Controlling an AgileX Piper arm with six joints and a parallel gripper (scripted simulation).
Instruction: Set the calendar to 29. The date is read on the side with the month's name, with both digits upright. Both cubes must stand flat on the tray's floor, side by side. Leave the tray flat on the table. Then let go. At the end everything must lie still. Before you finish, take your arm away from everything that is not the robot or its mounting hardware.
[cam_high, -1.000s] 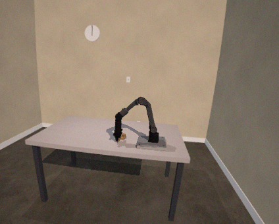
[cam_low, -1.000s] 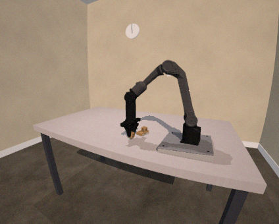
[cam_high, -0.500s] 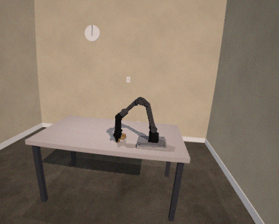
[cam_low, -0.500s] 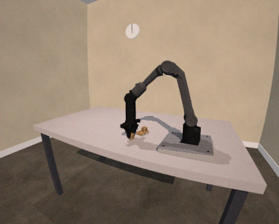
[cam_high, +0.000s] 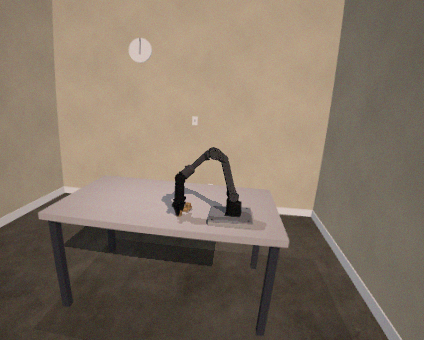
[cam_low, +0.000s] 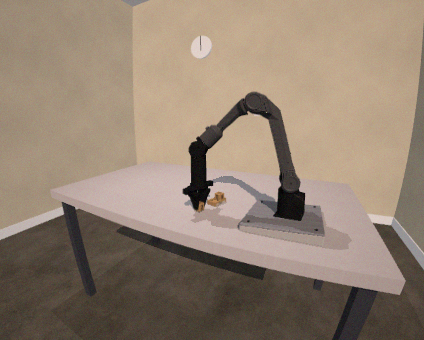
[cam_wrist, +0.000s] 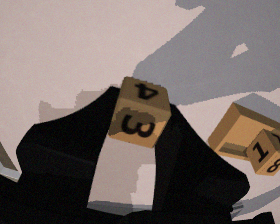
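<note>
Wrist view: my end effector (cam_wrist: 134, 160) is clamped on one date cube (cam_wrist: 139, 112), which sits pinched between the two dark fingers. Faces I can read on it are a 3 toward the camera and a 4 on the adjoining side. The cube rides tilted, not square to the worktop (cam_wrist: 75, 28).

The tray (cam_wrist: 240, 136) lies to the right of the held cube in the wrist view, apart from it, with the second cube (cam_wrist: 265, 153) inside. That cube shows a 1 and what looks like an 8; other faces I cannot read. I cannot make out the month name from here.

In the exterior view the end effector (cam_low: 199, 204) hangs low over the worktop (cam_low: 140, 195), just beside the tray (cam_low: 217, 200).

Handling judgement: the cube reads as rigid wood, light, hard-edged, not fragile. Flat smooth faces could let it pivot between the fingers if the pinch is off centre, so I would hold on two opposite faces across the middle, as now. The tray is small, probably light, and open on one side; a nudge from cube or finger could slide or tip it. I expect to seat the cube beside its partner slowly, then check which digit faces the month side
</note>
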